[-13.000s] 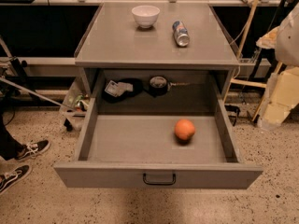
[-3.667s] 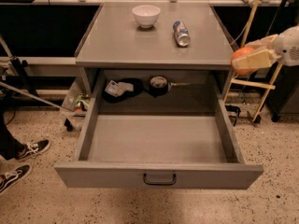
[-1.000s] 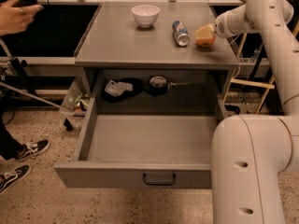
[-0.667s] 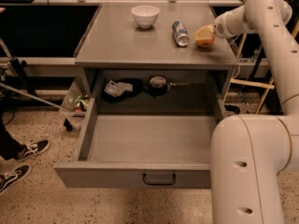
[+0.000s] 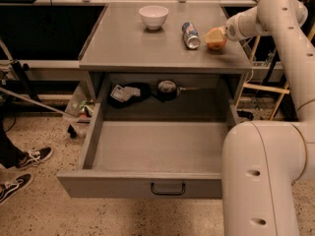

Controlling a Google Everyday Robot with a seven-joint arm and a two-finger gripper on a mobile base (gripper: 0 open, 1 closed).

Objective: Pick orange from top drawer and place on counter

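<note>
Wide, shallow grey top drawer [image 5: 147, 151] stands open with no fruit inside. On the flat grey counter surface [image 5: 128, 43], right of a silver can [image 5: 191, 35], the white gripper [image 5: 215, 35] has its jaws opening at the small round orange [image 5: 216, 44]. Judged step: placing. The next move calls for withdrawing gently.

Counter [image 5: 147, 50] noted as plain matte grey; drawer [image 5: 113, 185] in the same grey, its handle [image 5: 168, 190] black. Bowl [image 5: 153, 16] recorded white, can [image 5: 191, 35] silver with blue marking. Orange [image 5: 216, 44] seen as a warm, even orange. Gripper [image 5: 218, 34], at the orange near the counter's right edge, noted cream-white, as is the arm [image 5: 261, 181]. Floor [image 5: 44, 213] logged beige, speckled dark. Shoes [image 5: 30, 157] black, white-soled
</note>
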